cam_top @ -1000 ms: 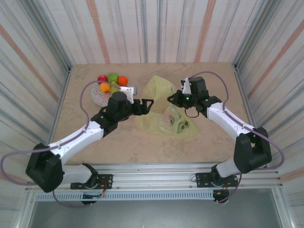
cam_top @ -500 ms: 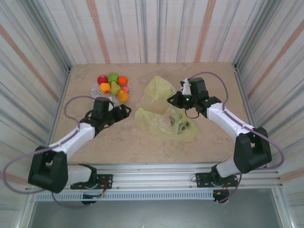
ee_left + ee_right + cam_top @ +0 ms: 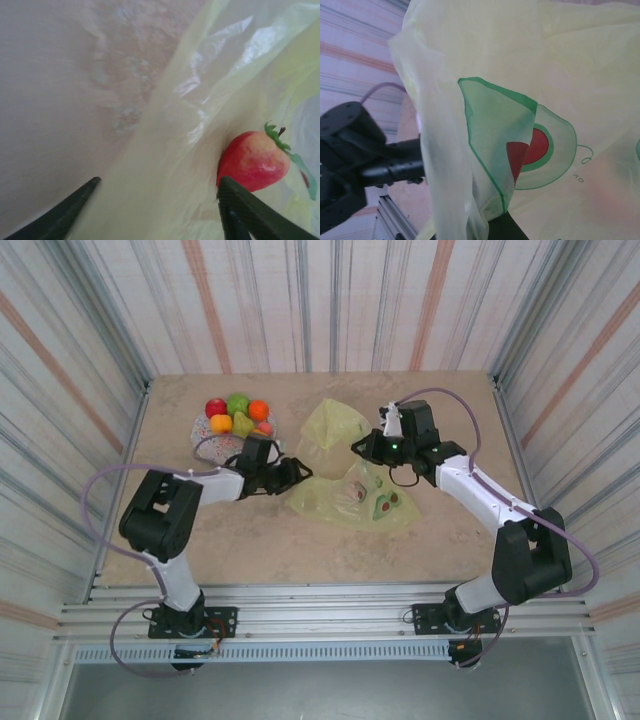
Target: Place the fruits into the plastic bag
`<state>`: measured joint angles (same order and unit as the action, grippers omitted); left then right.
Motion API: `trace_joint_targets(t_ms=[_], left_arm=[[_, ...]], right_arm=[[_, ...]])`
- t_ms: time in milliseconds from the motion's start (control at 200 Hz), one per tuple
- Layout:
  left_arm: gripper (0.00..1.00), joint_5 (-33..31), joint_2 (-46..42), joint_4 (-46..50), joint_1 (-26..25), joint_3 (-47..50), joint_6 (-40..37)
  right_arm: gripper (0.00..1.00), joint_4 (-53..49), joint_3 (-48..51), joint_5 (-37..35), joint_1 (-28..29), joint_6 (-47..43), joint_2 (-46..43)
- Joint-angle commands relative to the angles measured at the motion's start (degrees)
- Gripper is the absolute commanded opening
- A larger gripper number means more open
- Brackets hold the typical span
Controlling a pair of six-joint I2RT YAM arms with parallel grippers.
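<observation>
Striped panel walls (image 3: 330, 300) enclosing beige stone-pattern table (image 3: 300, 540) on three sides.
- Plastic bag (image 3: 345, 485) lying mid-table.
- Right tool (image 3: 362, 447) pinching bag's far rim, jaws fully closed on film and lifting it; likely holding mouth open for loading.
- Left tool (image 3: 297, 473) reaching in at bag's left edge, jaws standing apart, gripping nothing.
- Strawberry (image 3: 252, 160) resting against bag film, just beyond one fingertip.
- Other fruits (image 3: 238, 415) sitting on speckled plate (image 3: 208, 437), beyond bag's far-left corner, awaiting transfer.
</observation>
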<state>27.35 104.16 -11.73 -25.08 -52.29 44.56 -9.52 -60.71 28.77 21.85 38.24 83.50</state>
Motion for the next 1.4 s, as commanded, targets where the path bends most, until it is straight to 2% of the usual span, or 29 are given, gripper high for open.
trace_joint_targets(t_ms=[0, 100, 200, 286, 481, 636, 741, 912, 1037, 1247, 1318, 1398], left_arm=[[0.46, 3.66, 1.52, -6.22, -1.43, -1.31, 2.70], [0.23, 4.83, -1.62, -8.08, -1.73, -0.34, 2.98], [0.09, 6.46, -8.18, -7.92, -2.28, 1.15, 3.17], [0.05, 6.40, -14.85, -4.21, -4.59, 1.34, 1.57], [0.01, 0.64, -24.82, 6.84, -10.43, -0.88, -2.92], [0.02, -6.34, -24.45, 12.22, -10.28, -0.90, -5.39], [0.12, -5.65, -21.90, 13.99, -9.55, -2.26, -7.40], [0.55, -4.85, -24.10, 15.47, -6.76, -2.10, -9.54], [0.73, -6.27, -28.41, 20.74, -3.24, -2.29, -13.59], [0.89, -10.02, -35.37, 27.64, 8.03, -0.96, -15.28], [0.93, -13.79, -35.22, 30.00, 11.65, -1.49, -15.67], [0.95, -18.13, -32.31, 31.90, 13.46, -3.62, -18.04]], right_arm=[[0.00, -1.55, -2.45, 0.39, 0.09, -2.93, -0.60], [0.00, -8.14, -4.70, -3.08, -0.54, -7.78, -1.54], [0.00, -17.30, -7.84, -9.42, -1.22, -14.41, -2.49], [0.00, -23.61, -9.83, -15.80, -1.44, -19.24, -3.34], [0.00, -30.37, -12.18, -26.86, -1.70, -24.88, -3.46], [0.00, -30.64, -12.53, -28.27, -1.69, -25.59, -2.02], [0.00, -29.61, -12.39, -26.47, -1.63, -25.00, -1.07], [0.00, -26.61, -11.26, -23.25, -2.03, -23.61, -0.81], [0.00, -23.90, -9.90, -20.52, -2.39, -22.86, -0.68], [0.00, -21.32, -9.87, -18.09, -2.36, -22.95, -0.29], [0.00, -20.68, -10.05, -17.39, -2.35, -22.86, 0.06], [0.00, -20.32, -10.27, -16.53, -2.39, -22.77, 0.63]])
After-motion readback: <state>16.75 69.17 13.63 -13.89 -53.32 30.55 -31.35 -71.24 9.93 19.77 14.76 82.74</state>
